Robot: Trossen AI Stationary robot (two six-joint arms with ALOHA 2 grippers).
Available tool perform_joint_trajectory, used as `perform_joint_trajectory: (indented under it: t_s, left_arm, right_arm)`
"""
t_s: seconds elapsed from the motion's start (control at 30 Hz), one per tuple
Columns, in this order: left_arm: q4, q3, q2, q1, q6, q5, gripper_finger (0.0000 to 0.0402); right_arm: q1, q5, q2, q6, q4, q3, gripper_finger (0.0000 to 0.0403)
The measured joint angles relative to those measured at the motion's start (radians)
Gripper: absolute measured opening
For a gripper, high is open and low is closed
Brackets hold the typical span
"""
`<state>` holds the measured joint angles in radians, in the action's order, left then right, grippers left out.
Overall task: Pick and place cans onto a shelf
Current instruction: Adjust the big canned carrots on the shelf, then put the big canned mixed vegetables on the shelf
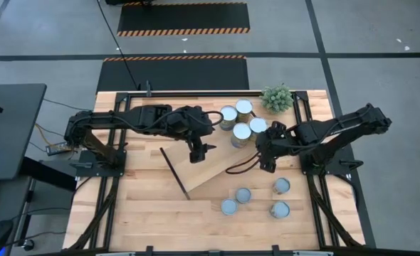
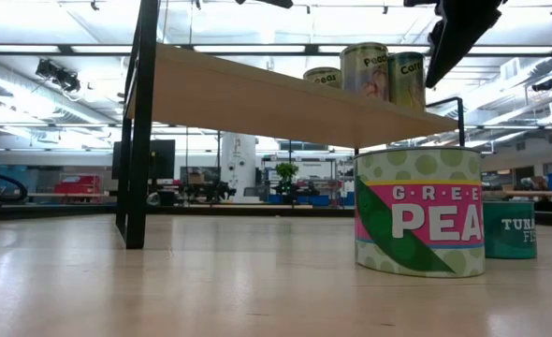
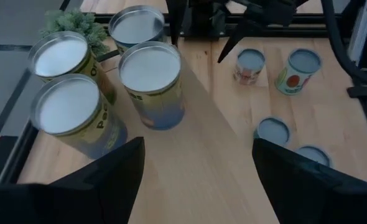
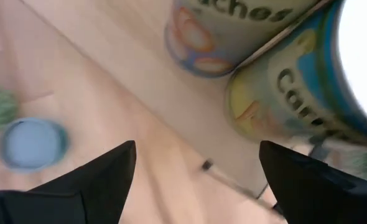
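Standing tilted across the table (image 1: 124, 206), the shelf (image 1: 217, 167) carries four cans (image 1: 240, 135) at its far end beside the plant (image 1: 277, 97); four more (image 1: 243, 195) rest on the wood near the right arm. The left gripper (image 3: 196, 171) hangs over the shelf, partly open and empty; the right gripper (image 4: 196, 174), spread wide and empty, is poised just beside the shelved cans. The tins are judged rigid, smooth and moderately heavy, best clasped across the sides. A workshop is seen beyond.

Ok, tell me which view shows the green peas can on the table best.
The low view: the green peas can stands close, label readable, beside a teal tuna can. The high view shows only round tops of the table cans, so it can't be picked out. The wrist views show no peas label on the table.
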<state>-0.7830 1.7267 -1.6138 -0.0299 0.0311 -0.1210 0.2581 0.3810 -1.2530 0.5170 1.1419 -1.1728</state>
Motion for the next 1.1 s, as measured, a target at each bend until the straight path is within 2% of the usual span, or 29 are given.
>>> perform_joint_trajectory:
  t_s: [0.1,0.2,0.37,0.53,0.7,0.93,1.1]
  left_arm:
    - [0.000,0.000,0.000,-0.009,0.001,0.050,0.0302]
    - [-0.001,0.000,0.000,-0.021,-0.010,0.073,0.0302]
    - [-0.017,0.000,0.000,-0.035,-0.003,0.074,0.0302]
    - [-0.062,0.000,0.000,-0.046,0.016,0.073,0.0302]
    - [-0.062,0.000,0.000,-0.055,0.017,0.075,0.0302]
    - [-0.054,0.000,0.000,-0.054,0.020,0.073,0.0302]
    - [-0.054,0.000,0.000,-0.057,0.052,0.077,0.0302]
  right_arm:
    - [0.018,-0.092,0.006,0.034,-0.002,-0.021,0.0348]
    - [0.070,-0.139,0.006,0.074,-0.002,-0.030,0.0348]
    - [0.185,-0.145,-0.001,0.180,0.001,-0.012,0.0348]
    - [0.301,-0.202,-0.007,0.311,-0.015,0.013,0.0348]
    - [0.421,-0.194,-0.073,0.344,-0.021,0.022,0.0348]
    - [0.452,-0.202,-0.164,0.442,0.001,0.023,0.0348]
    - [0.456,-0.219,-0.147,0.494,-0.101,0.062,0.0348]
